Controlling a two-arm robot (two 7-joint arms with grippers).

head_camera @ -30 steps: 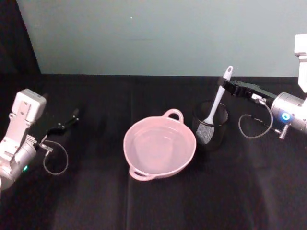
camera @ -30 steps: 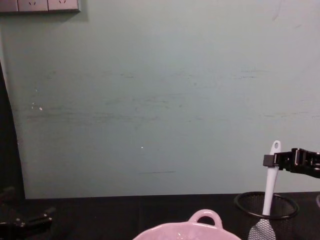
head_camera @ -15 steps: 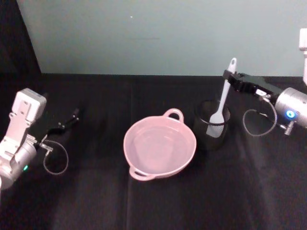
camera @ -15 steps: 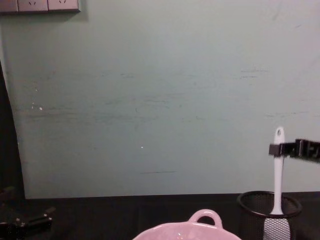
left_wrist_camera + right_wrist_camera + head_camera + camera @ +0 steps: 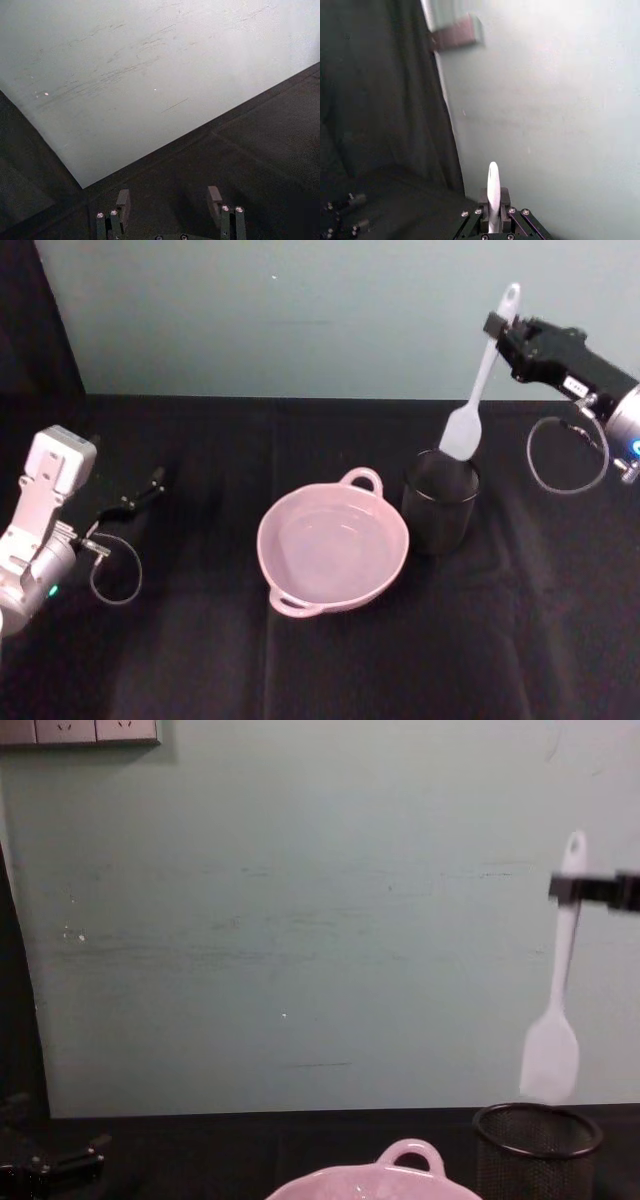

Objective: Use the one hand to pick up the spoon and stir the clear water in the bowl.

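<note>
My right gripper (image 5: pixel 495 326) is shut on the handle of the white spoon (image 5: pixel 478 385), just below its tip. The spoon hangs blade-down, a little above the black wire-mesh cup (image 5: pixel 440 502). From the chest, the spoon (image 5: pixel 558 995) is clear of the cup's rim (image 5: pixel 537 1118), with the right gripper (image 5: pixel 563 889) high at the right edge. In the right wrist view the spoon handle (image 5: pixel 493 192) sticks up between the shut fingers. The pink bowl (image 5: pixel 285 515) with water stands left of the cup. My left gripper (image 5: pixel 140 496) rests open at the far left, fingers (image 5: pixel 122 202) apart.
A pale green wall (image 5: pixel 300 320) closes the back of the black-clothed table (image 5: pixel 200 640). The bowl's loop handle (image 5: pixel 410 1152) points toward the wall. Cables loop beside both wrists. Bare cloth lies in front of the bowl and between it and the left arm.
The right gripper has risen and lifted the spoon straight up out of the mesh cup; its blade now hangs above the rim. The left arm and bowl have not moved.
</note>
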